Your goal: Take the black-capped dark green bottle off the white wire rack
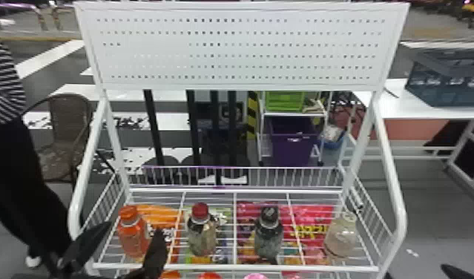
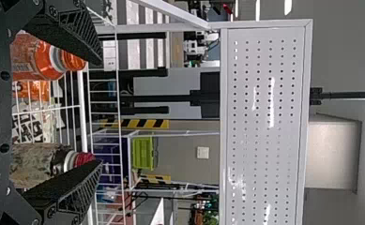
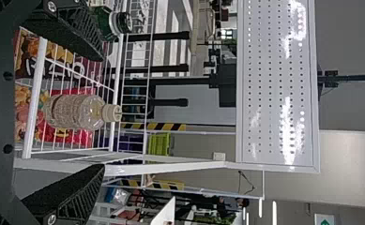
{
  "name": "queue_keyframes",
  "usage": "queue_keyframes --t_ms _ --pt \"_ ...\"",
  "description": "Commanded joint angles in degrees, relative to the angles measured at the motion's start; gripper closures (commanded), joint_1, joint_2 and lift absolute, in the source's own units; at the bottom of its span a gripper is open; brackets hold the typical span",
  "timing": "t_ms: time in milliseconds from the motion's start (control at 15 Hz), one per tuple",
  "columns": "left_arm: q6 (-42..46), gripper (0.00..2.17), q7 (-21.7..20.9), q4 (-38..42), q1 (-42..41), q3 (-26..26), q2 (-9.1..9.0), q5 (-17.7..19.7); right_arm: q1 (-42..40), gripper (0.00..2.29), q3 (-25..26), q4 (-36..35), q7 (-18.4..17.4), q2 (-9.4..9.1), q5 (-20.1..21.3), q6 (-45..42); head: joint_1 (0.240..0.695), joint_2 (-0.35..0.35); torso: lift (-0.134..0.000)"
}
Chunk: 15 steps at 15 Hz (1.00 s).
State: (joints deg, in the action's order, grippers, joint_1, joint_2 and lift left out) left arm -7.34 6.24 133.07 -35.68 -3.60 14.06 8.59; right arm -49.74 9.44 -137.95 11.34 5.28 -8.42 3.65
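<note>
Black-capped dk green btl [image 1: 268,235] upright on white wire rack [image 1: 224,266], long axis vert., approx. midway betw. grippers: to robot's L of R gripper [image 3: 101,112], to R of L gripper [image 2: 99,112]. Nearer arm: can't call it. Both prs fingers wide apart, holding nothing. Count: 2 grippers, 1 rack, 4 btls on top tier, incl. orange btl [image 1: 132,237], red-capped btl [image 1: 201,237], clear btl [image 1: 340,239].

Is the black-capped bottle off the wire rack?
No, the dark green bottle stands on the white wire rack, right of the red-capped bottle.
</note>
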Motion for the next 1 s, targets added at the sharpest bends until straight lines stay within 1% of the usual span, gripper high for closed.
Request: queue_keyframes --t_ms 0,667,800,933 --pt "-0.2 0.14 0.0 0.3 -0.1 0.0 0.00 -0.1 0.0 0.08 -0.3 0.1 0.1 0.08 0.2 0.0 0.499 0.000 0.000" --pt "-0.2 0.14 0.0 0.4 -0.3 0.0 0.00 -0.2 -0.2 0.09 -0.4 0.4 0.2 0.00 0.5 0.0 0.499 0.000 0.000" --pt "-0.2 0.14 0.1 0.2 -0.3 0.0 0.00 -0.2 0.3 0.09 -1.6 2.6 0.2 -0.09 2.2 -0.7 0.499 0.000 0.000" --pt "-0.2 0.14 0.0 0.0 -0.1 -0.1 0.00 -0.2 1.0 0.09 -3.5 6.8 0.2 -0.09 2.7 -5.3 0.499 0.000 0.000"
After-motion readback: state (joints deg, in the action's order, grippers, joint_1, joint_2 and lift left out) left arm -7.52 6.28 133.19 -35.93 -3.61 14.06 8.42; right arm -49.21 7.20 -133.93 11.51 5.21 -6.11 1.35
